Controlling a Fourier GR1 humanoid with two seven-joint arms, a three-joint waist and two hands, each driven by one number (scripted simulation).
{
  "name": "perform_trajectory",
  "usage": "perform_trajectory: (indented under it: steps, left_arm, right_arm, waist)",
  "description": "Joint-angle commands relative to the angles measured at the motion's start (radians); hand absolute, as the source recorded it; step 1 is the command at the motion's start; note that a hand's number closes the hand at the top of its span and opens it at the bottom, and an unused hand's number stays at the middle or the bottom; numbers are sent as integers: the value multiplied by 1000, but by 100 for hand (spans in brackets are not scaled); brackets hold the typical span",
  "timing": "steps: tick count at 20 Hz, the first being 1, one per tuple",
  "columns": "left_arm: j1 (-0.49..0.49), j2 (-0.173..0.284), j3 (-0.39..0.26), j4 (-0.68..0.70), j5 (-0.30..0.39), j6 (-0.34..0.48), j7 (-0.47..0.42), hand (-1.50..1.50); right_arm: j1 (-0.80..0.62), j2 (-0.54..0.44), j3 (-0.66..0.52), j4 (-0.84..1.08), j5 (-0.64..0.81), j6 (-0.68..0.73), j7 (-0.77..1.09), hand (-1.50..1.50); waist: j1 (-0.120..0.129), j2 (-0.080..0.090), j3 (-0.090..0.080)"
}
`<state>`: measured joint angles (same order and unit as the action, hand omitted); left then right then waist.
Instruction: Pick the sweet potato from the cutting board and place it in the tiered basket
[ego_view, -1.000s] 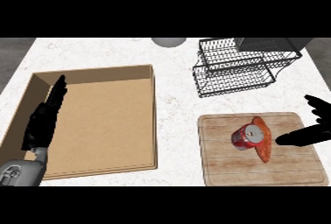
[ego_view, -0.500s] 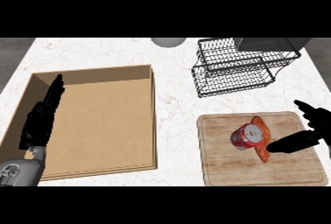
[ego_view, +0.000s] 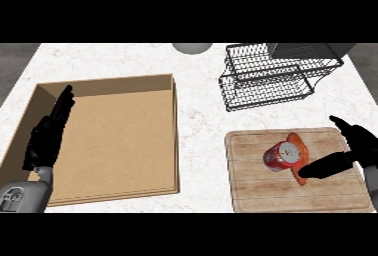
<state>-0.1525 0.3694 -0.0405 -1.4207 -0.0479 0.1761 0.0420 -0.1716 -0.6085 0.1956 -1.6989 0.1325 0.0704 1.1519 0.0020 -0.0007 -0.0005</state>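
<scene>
Right hand (ego_view: 353, 155) open at sweet potato (ego_view: 297, 159).

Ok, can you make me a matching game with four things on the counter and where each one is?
Things:
1. sweet potato
2. red can
3. tiered basket
4. left hand

Places:
A. over the left wall of the cardboard box
B. on the cutting board, right beside the right hand
C. at the back of the counter, right side
D. standing on the board, against the sweet potato's left side

Pairs: 1-B, 2-D, 3-C, 4-A
</scene>
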Motion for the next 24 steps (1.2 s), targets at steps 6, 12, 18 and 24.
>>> perform_trajectory:
  steps: [6, 12, 18, 24]
  left_arm:
    - [4, -22, 10, -26, -10, -23, 13, 0]
    - [21, -11, 39, -4, -26, -42, -22, 0]
    - [2, -47, 43, -5, -63, -25, -5, 0]
    - [-21, -56, 61, -7, -92, -47, 23, 0]
  right_arm:
    - [-36, 73, 4, 50, 30, 32, 174, -150]
    - [40, 123, 18, 87, 101, -11, 103, -150]
    - [-29, 176, -11, 201, 105, 37, 47, -150]
    - [-42, 246, -42, 291, 145, 28, -33, -150]
  waist:
    - [0, 0, 0]
    - [-2, 0, 0]
    - [1, 1, 0]
    - [-2, 1, 0]
